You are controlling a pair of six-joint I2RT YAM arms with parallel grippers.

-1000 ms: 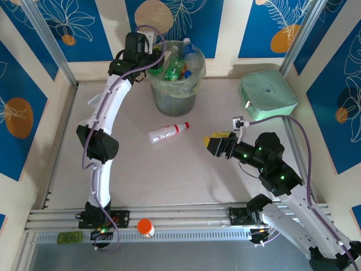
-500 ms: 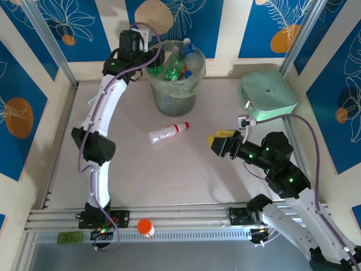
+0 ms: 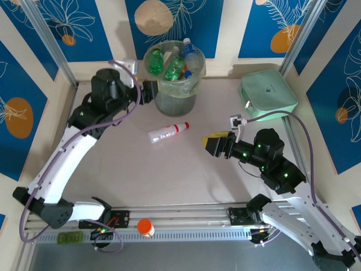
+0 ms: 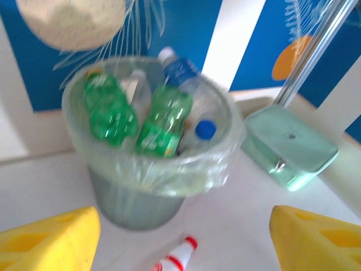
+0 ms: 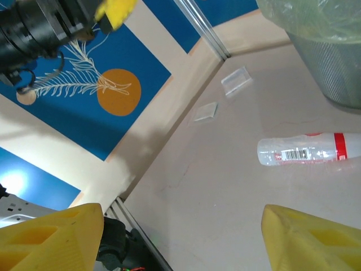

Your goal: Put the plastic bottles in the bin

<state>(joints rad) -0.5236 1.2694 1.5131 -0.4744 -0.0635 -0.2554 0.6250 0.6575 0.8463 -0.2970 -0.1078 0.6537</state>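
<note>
While both arms are being held over the table, one plastic bottle (image 3: 168, 132) is being noted lying on its side on the tabletop, just in front of the bin (image 3: 175, 101). Its long axis is being read as running left to right, with the red-and-white cap end pointing right and slightly toward the far wall. Inside the bin, at least four are being counted: two green bottles (image 4: 163, 121), one blue-labelled bottle (image 4: 179, 70) and one blue cap (image 4: 205, 129).

The left gripper (image 3: 149, 92) is being held beside the bin's left wall, fingers wide apart and empty. The right gripper (image 3: 216, 142) is being held well to the right of the lying bottle, fingers likewise spread with nothing between them.

One mint-green box (image 3: 268, 95) is being noted at far right
</note>
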